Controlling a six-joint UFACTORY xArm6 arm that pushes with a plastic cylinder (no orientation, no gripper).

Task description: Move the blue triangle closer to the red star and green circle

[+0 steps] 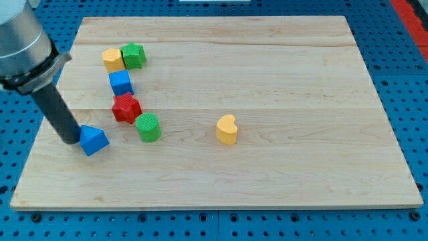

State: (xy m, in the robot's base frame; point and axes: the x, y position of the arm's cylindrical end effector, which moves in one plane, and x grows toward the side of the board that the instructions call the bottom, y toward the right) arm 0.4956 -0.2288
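Here my tip (pixel 72 139) sits right against the blue triangle (pixel 93 140), on the side away from the green circle (pixel 148 127). My end effector is only a bare rod, with nothing to open and nothing held. The triangle lies near the circle, toward the view's left and slightly lower; the red star (pixel 126 108) touches the circle up and to its left. To do this well, I judge I should push straight through the triangle's middle toward the circle, slowly, so it does not spin off sideways, and stop short of knocking either one across the table (pixel 301 174).
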